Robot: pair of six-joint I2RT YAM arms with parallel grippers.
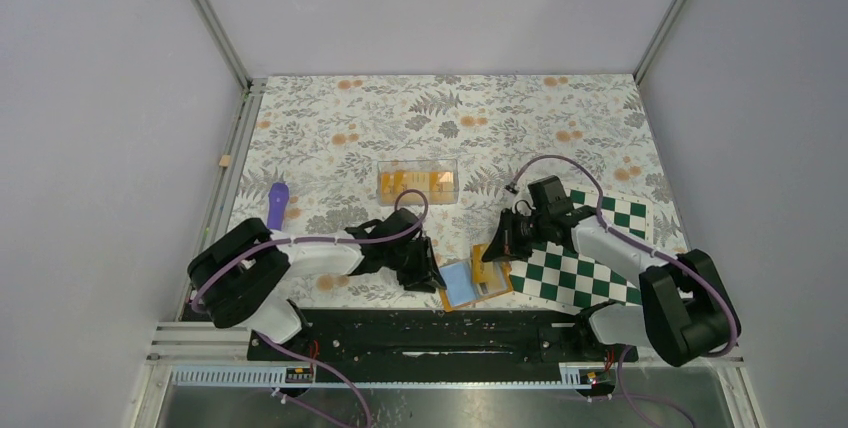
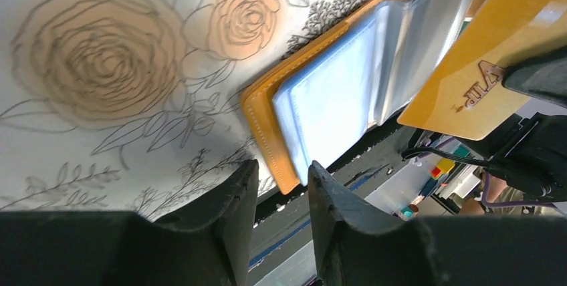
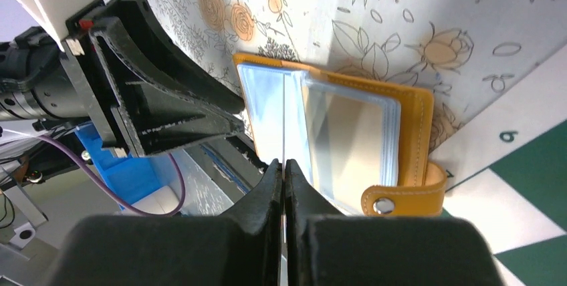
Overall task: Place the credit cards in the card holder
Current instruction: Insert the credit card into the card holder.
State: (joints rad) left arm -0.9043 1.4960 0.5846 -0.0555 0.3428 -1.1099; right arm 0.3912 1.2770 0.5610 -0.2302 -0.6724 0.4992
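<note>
From the top camera, the card holder [image 1: 472, 282] lay open near the front edge of the table [image 1: 330, 108], between the two arms, with its long axis running left to right. The left gripper [image 1: 428, 270] sat just beside its blue pages and the right gripper [image 1: 498, 244] just behind its orange half. More credit cards [image 1: 415, 185] waited in a clear plastic box [image 1: 450, 166] farther back.

In the left wrist view, the jaws stood partly spread. The holder's corner was at their mouth, with nothing clamped (as far as I could tell). A card [image 2: 478, 75] embossed "VIP" hung over the clear pockets.

In the right wrist view, the jaws were pressed together on that card, seen edge-on and aimed down at the pockets. That made the right arm the better placed to insert it. A digit, 6 or 9, showed on the chequered board [image 3: 535, 166]
</note>
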